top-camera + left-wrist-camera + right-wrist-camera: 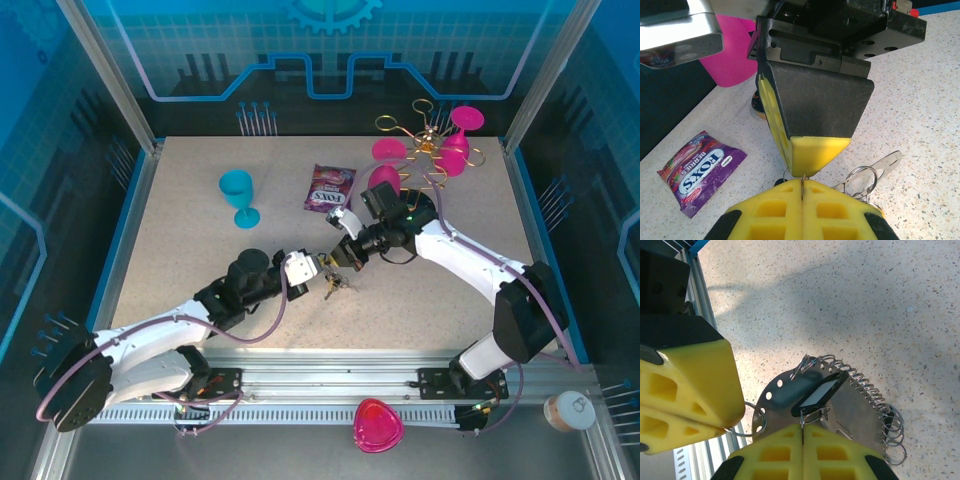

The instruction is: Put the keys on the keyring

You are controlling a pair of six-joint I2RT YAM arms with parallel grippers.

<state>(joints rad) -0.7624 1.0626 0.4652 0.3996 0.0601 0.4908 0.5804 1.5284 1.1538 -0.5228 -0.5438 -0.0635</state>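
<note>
Risk, main: slip. Left gripper [803, 189] is clenched, pads flush, with only a thin wire pinched in the seam. Right gripper [802, 434] is clenched the same way on a fine loop just under the black-tabbed one of the keys [821, 391]. I cannot tell whether that loop belongs to the key or to the keyring [862, 382]. The hold area is tiny on soft pads, so any pull apart or twist would likely drag the wire out and drop the bundle onto the table [865, 300].

Second risk: the two claws sit tip to tip, so a slightly misjudged advance means pad-on-pad collision.

Third: loose small rings at lower right of the right wrist view may snag.

Location: bundle sits at centre of the top view, right at the fingertips, well above the table.

Orientation, right wrist view: black tab's long axis runs lower left to upper right. Coiled stretch of the keyring arcs from upper centre down to lower right.
</note>
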